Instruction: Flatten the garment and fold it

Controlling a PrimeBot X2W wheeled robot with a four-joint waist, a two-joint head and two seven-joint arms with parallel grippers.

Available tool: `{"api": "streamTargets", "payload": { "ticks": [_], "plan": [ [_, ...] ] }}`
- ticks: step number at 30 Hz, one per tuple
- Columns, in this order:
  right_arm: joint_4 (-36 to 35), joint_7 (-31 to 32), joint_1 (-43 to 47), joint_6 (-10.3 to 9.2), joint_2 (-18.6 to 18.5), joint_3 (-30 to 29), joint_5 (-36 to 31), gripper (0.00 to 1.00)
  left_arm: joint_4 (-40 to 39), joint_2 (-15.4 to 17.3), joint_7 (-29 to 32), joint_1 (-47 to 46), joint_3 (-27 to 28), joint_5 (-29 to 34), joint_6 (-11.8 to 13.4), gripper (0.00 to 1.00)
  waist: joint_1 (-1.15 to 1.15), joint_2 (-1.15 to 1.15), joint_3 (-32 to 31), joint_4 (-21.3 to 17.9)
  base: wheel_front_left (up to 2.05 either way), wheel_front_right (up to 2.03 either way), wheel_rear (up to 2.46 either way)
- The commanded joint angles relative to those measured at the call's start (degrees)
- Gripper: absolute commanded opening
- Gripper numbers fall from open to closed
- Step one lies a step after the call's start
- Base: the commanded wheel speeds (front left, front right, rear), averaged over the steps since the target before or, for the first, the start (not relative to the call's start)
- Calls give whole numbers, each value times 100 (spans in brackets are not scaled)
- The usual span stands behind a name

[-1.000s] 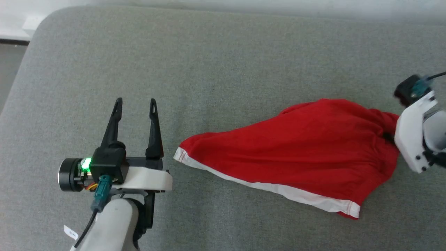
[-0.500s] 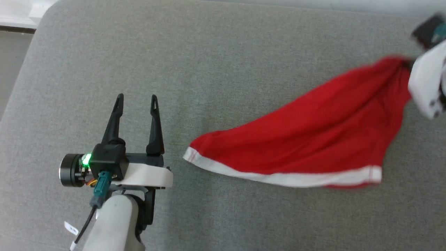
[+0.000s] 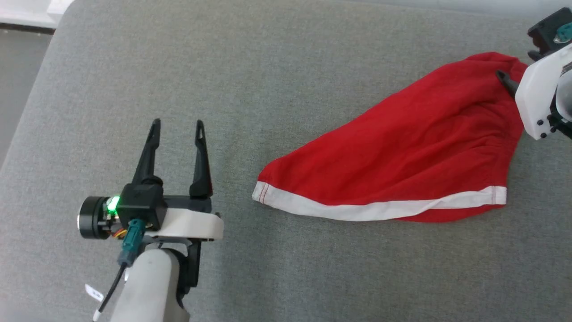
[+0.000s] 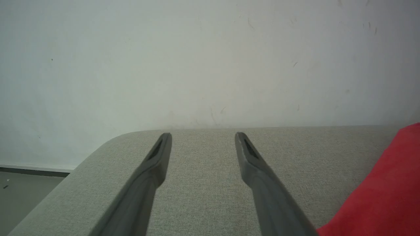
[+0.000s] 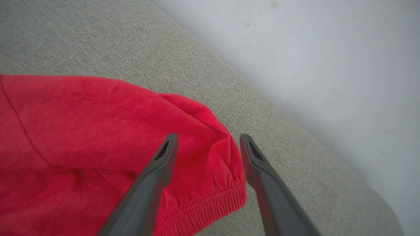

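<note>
Head view first: garment (image 3: 393,147) on the grey cushion (image 3: 286,67), toward the right half, long axis slanting from the leftmost tip of the white band (image 3: 380,208) up to the gathered waist (image 5: 210,203) at far right. Off to the right of the left gripper (image 3: 177,122), near but apart; fingers wide, holding nothing, clear of the fabric. Right at the right gripper (image 5: 208,136): fingers apart, straddling the waist corner, fabric between them unpinched as far as can be told. Nearer arm for the waist end: right; for the banded tip: left. Probably calls for a grasp at each end to stretch flat.
</note>
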Motion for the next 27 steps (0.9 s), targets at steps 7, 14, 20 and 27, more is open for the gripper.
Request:
{"api": "streamTargets", "payload": {
  "ticks": [7,14,20,27],
  "plan": [
    [-724,-457,-171,-13,-327,329,182,100,-7,76,-27,304,178,250,109,100,0,-1,-476,-435,0,0,0],
    [-2582,714,-79,-13,-1209,920,1124,100,33,102,-27,487,186,261,123,100,0,-1,-679,-590,0,0,0],
    [-3698,1799,267,-13,-1728,1138,2218,100,61,105,-27,524,167,274,110,100,0,-1,-711,-618,0,0,0],
    [-3769,2161,805,-13,-1747,1212,2706,100,104,54,-27,448,83,252,75,100,0,-1,-590,-508,0,0,0]
  ]
}}
